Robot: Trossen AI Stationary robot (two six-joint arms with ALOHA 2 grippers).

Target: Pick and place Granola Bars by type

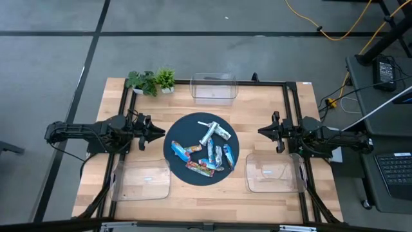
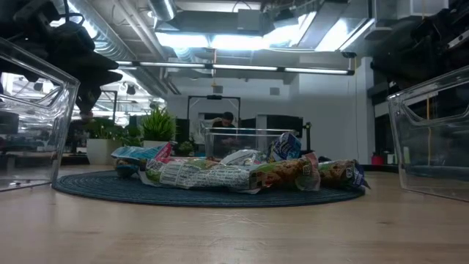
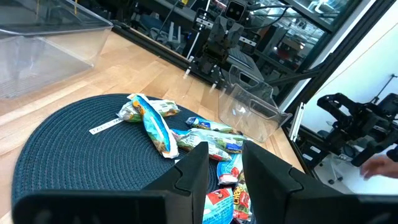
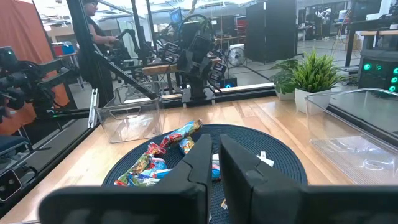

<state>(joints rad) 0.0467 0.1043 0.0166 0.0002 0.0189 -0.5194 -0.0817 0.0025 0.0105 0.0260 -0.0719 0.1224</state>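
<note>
Granola Bars [image 1: 207, 153] lie heaped on the round dark woven mat [image 1: 179, 132] at the middle of the wooden surface [image 1: 264, 103], within reach of both arms. Three clear bins ring the mat, probably one per type: one at the far edge [image 1: 214, 88], one near the left arm [image 1: 141, 182], one near the right [image 1: 275, 173]. A thin white strip [image 3: 106, 126] lies beside the heap. The left hand [image 1: 158, 132] hovers at the mat's left rim, fingers slightly spread and empty; the right hand [image 1: 262, 131] waits off the right rim, fingers nearly together, holding nothing. Wrapper lettering is too small to read.
</note>
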